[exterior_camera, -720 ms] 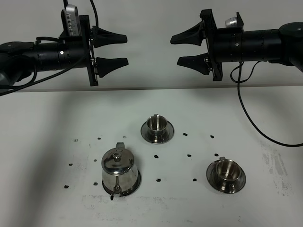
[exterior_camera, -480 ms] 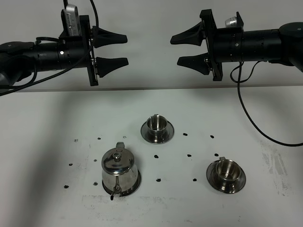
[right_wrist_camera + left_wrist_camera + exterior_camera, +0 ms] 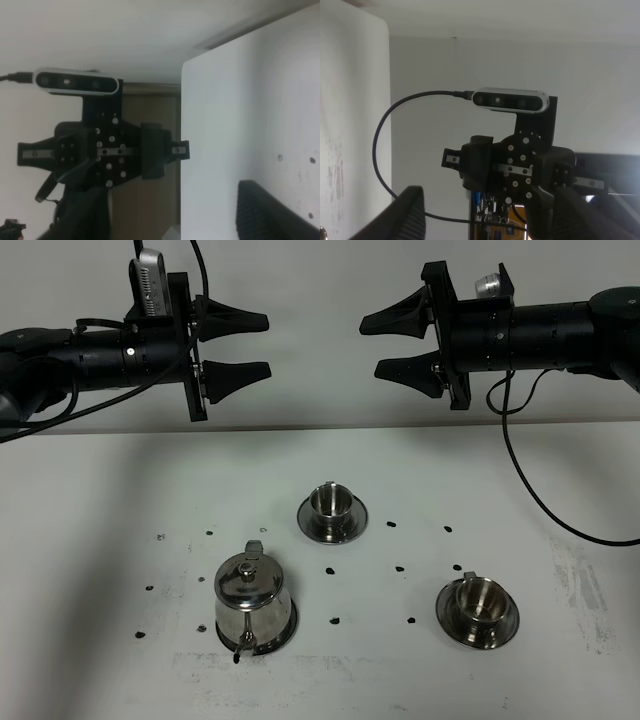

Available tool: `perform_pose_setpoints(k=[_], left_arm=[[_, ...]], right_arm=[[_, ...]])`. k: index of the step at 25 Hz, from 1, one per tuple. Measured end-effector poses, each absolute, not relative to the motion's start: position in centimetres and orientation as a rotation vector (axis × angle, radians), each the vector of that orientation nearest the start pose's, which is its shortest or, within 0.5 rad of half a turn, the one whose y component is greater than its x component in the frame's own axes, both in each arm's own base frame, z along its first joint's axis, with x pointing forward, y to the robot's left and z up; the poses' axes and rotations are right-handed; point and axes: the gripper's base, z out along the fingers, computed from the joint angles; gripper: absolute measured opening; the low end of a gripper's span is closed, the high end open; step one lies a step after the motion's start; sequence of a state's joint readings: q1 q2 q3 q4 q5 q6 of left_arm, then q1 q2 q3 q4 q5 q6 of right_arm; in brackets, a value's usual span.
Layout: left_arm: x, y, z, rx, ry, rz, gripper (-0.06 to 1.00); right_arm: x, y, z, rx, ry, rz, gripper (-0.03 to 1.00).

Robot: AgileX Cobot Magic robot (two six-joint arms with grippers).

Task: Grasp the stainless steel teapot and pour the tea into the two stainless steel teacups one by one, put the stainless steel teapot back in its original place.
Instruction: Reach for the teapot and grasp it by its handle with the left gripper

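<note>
Stainless steel teapot seated on the tabletop.
Left gripper and right gripper are held wide open and empty, well apart from it.

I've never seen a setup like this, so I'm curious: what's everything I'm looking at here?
Teapot: one, shiny steel, front left, on a steel saucer.
Teacups: two, shiny steel, on cup saucers; one mid-table, one front right.
Table: one, white.
Black specks: many, scattered over the table.
Cable: one, black, hanging from the right arm.
Left gripper: one, black, open, empty, raised behind the table.
Right gripper: one, black, open, empty, facing it.
</note>
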State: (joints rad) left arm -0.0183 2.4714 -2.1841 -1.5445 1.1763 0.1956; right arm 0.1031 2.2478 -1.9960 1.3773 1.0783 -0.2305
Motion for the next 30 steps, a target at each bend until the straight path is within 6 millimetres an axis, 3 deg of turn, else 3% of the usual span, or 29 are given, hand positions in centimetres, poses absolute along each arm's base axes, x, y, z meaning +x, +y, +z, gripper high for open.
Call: perform_pose_setpoints(k=[12, 17, 23, 30], left_arm=[[52.8, -9.1, 23.1, -0.315, 2.111, -1.883, 0.60], [52.5, -7.5, 24.5, -0.259, 2.138, -1.772, 0.60], [50.6, -5.9, 29.7, -0.104, 2.192, -1.522, 0.60], [47.6, -5.1, 35.2, 0.051, 2.243, -1.215, 0.60]], right_arm=[[48.6, 12.7, 27.1, 0.065, 2.279, 1.552, 0.56], [48.6, 10.9, 27.4, 0.012, 2.274, 1.490, 0.56], [47.4, 6.3, 32.1, -0.044, 2.197, 1.349, 0.56], [42.7, 1.0, 39.6, -0.145, 2.171, 1.009, 0.56]])
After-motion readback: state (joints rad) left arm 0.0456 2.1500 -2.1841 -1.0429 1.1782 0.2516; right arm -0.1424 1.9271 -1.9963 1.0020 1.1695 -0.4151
